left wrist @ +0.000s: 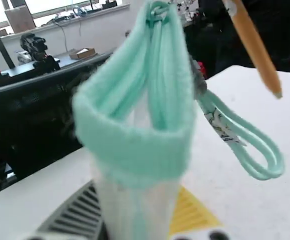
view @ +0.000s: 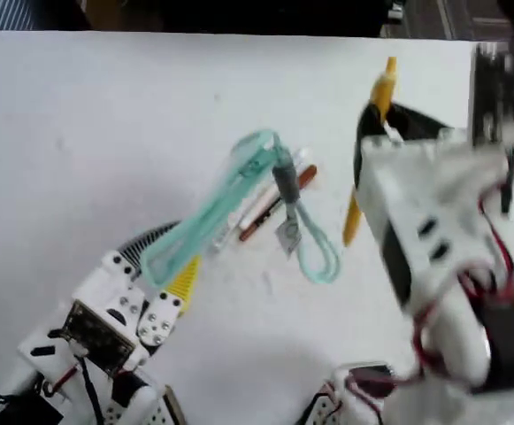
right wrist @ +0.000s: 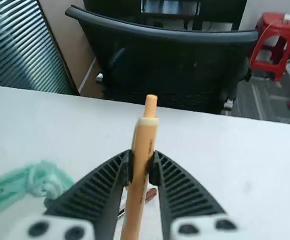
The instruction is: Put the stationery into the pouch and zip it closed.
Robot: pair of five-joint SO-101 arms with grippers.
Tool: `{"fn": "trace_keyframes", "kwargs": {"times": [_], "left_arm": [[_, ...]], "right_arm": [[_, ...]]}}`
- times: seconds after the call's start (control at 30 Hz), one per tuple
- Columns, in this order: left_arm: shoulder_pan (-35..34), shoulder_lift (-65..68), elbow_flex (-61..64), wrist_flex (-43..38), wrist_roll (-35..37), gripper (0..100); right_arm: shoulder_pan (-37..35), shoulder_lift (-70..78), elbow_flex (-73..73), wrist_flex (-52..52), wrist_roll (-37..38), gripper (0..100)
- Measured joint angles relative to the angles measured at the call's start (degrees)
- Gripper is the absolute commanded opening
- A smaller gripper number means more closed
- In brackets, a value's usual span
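**Pen in hand, pouch mouth next**

My right gripper (right wrist: 140,161) is clamped on the orange pen (right wrist: 144,145), held upright. My left gripper (view: 172,258) pinches the mint pouch (view: 217,212) by one end, near and below the pen. As I judge it, line the pen up with the zipper opening and let go only once it is seated.

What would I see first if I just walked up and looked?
Probably the mint-green pouch, held up over the middle of the table by the left gripper, its loop dangling. Then the orange pen, clamped in the right gripper beside it.
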Motion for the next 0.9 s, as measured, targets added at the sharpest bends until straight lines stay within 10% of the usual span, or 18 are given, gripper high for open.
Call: {"fn": "trace_keyframes", "kwargs": {"times": [0.9], "left_arm": [[9.41, 0.97, 9.14, 5.19, 0.0, 2]], "right_arm": [[0.62, -20.84, 13.01, -13.19, -1.32, 1.6]]}}
